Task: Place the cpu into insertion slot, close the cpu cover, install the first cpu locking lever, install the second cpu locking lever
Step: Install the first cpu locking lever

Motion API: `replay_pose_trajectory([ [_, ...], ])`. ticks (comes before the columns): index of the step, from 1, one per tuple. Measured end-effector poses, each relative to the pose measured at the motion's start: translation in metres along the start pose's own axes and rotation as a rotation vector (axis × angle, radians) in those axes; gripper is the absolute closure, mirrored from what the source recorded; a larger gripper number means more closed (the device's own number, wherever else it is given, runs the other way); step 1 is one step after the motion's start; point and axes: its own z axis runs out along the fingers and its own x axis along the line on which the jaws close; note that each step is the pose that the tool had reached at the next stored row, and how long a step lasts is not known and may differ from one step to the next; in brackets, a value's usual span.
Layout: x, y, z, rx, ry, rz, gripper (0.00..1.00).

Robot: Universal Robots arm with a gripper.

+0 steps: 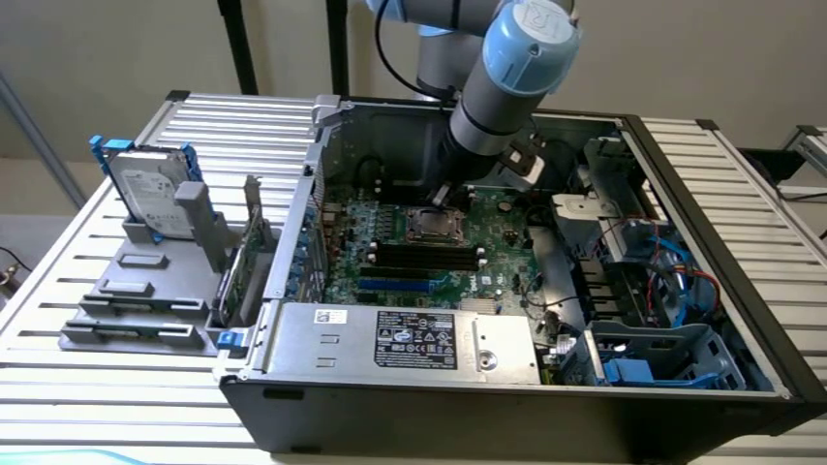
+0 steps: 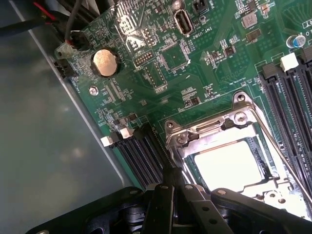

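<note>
From my station I see an open black computer case (image 1: 517, 417) lying on the slatted metal tabletop (image 1: 104, 387). A labelled silver power supply (image 1: 401, 339) sits along its near wall, with a blue drive cage (image 1: 653, 360) beside it toward the exterior view's right. Outside the case, on the exterior view's left, a hard drive (image 1: 145, 192) stands on edge in a grey plastic rack (image 1: 136, 295). On the green motherboard (image 2: 219, 83) I make out a round coin battery (image 2: 105, 62) and long black memory slots (image 2: 139, 156).

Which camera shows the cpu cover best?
The wrist view: the cpu cover appears close up, a silvery frame around the pale cpu. The exterior view shows it as a small square beneath the arm.
</note>
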Motion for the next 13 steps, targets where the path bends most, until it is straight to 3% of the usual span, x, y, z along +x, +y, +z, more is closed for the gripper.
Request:
replay_pose_trajectory([
  [9,0.0011,0.0037,0.0018,0.0008,-0.0015,-0.004,0.89],
  [13,0.0009,0.0043,0.0025,0.0049,-0.0022,-0.015,0.89],
])
